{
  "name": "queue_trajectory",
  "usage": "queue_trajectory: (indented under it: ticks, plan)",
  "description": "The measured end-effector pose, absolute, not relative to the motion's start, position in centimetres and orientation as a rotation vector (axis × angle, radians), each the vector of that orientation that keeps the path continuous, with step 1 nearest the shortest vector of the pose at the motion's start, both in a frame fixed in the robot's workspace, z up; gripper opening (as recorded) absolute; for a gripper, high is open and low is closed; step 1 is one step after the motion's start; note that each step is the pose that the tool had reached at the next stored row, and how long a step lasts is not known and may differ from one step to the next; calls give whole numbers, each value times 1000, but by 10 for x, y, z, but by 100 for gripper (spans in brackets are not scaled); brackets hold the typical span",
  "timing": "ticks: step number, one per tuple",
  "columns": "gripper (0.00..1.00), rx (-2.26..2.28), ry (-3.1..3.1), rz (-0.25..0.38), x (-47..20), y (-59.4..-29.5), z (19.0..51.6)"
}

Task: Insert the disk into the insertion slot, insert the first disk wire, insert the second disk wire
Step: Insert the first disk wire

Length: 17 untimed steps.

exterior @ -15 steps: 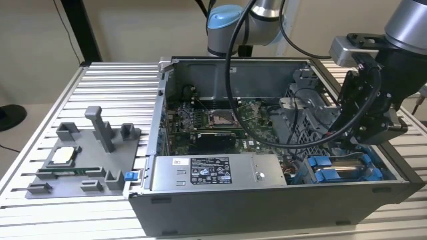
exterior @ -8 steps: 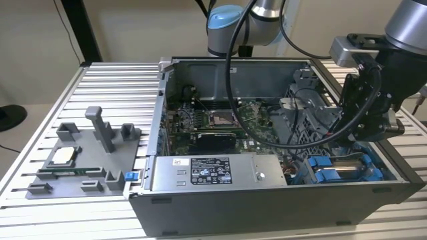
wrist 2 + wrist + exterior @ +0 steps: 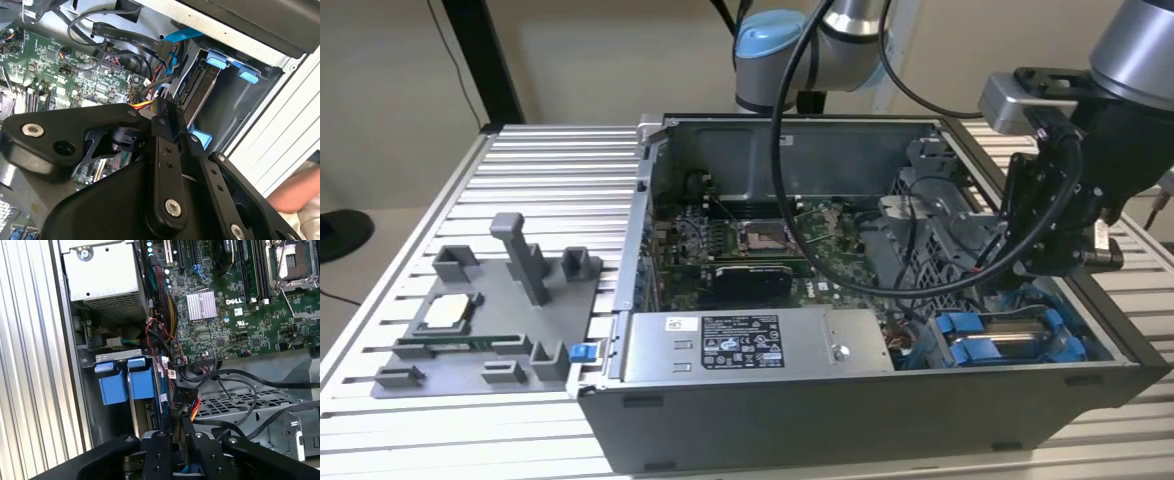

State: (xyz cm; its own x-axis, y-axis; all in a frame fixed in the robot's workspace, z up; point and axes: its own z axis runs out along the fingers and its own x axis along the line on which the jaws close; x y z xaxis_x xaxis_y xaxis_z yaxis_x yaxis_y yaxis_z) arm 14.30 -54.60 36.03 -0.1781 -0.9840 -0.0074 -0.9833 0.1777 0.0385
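The disk (image 3: 199,86) sits edge-on inside the insertion slot (image 3: 235,102), its blue frame tabs (image 3: 220,61) at the bay's mouth. In the first wrist view the same blue tabs (image 3: 122,382) stand beside the disk's edge (image 3: 150,412). My gripper (image 3: 162,107) reaches down at the disk's end, shut on a black disk wire plug (image 3: 183,407) with yellow, red and black leads. In the exterior view the gripper (image 3: 1035,276) hangs inside the case's front corner on the exterior view's right, just above the blue-railed slot (image 3: 994,340).
The open computer case (image 3: 854,420) holds a motherboard (image 3: 747,240), a grey power-supply box (image 3: 761,345) and a perforated metal cage (image 3: 240,405). Loose black cables (image 3: 235,375) cross near the gripper. A grey fixture (image 3: 494,310) stands on the ribbed table. A person's arm (image 3: 295,195) is outside the case.
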Motion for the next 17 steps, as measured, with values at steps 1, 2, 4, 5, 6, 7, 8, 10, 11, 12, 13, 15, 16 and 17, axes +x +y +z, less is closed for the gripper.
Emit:
queue_trajectory:
  ticks: [1, 2, 4, 5, 6, 7, 8, 10, 11, 12, 13, 15, 16, 17]
  plan:
    - [0, 2002, -2396, -54, 143, -546, 360]
    - [0, 2002, -2396, -54, 143, -546, 360]
    - [0, 2002, -2396, -54, 143, -545, 360]
    - [0, 2002, -2396, -53, 143, -545, 360]
    - [0, 2001, -2396, -53, 143, -545, 360]
    - [0, 2001, -2396, -53, 143, -545, 360]
    - [0, 2001, -2396, -52, 143, -545, 360]
    - [0, 2001, -2396, -52, 143, -545, 360]
    - [0, 2001, -2396, -52, 143, -545, 360]
    - [0, 2001, -2396, -52, 143, -545, 360]
    - [0, 2001, -2395, -52, 143, -545, 360]
    - [0, 2002, -2395, -52, 143, -545, 360]
    - [0, 2004, -2393, -52, 143, -545, 360]
    - [0, 2007, -2391, -52, 143, -545, 360]
